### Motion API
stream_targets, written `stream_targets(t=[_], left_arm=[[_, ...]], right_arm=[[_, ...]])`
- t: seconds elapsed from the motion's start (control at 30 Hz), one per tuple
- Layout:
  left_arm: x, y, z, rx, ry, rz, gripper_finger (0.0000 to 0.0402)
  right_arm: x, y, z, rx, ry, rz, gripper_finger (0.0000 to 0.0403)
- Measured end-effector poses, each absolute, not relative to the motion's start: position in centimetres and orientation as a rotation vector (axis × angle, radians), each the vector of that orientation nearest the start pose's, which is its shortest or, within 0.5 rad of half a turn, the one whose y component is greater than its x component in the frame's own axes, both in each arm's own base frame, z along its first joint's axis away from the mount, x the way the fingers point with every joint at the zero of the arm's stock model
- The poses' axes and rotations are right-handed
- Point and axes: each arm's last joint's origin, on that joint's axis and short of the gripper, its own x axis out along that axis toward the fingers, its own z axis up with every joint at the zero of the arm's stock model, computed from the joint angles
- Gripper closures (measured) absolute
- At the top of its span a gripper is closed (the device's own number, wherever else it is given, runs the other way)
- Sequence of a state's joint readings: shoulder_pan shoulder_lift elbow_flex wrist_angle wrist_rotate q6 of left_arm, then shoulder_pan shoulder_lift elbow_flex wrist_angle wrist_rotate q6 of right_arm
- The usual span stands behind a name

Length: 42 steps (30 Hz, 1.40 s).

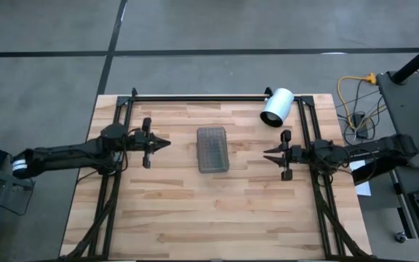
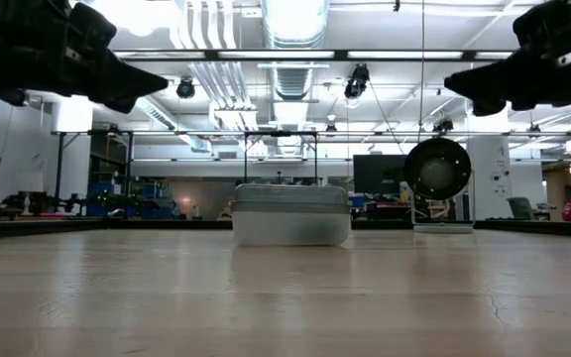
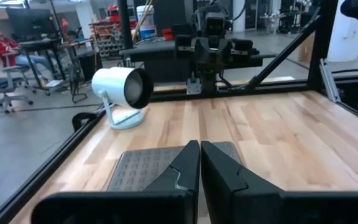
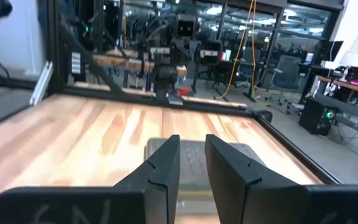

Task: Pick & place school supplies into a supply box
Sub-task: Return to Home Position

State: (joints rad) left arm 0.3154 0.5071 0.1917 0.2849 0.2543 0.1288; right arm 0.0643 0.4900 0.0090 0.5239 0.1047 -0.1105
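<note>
Item: supply box [image 1: 212,149], lid down at the middle of the table [image 1: 158,218], contents hidden, presumably packed; my left claw [image 1: 166,143] clenched on nothing, my right claw [image 1: 267,154] slightly parted and empty, both hanging clear of it, apparently for parking.

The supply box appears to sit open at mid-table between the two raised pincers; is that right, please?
Not quite: the box is closed, its ribbed lid down, as the high view shows. It does sit mid-table between the raised left pincer and right pincer.
</note>
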Motion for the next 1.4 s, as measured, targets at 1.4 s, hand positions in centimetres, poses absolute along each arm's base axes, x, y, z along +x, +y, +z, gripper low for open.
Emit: stream_targets(t=[1.4], left_arm=[[9.5, 3.1, 16.5, 0.196, 0.051, 0.277, 0.0402]], right_arm=[[12.1, -0.1, 15.8, -0.478, 0.161, -0.224, 0.0335]])
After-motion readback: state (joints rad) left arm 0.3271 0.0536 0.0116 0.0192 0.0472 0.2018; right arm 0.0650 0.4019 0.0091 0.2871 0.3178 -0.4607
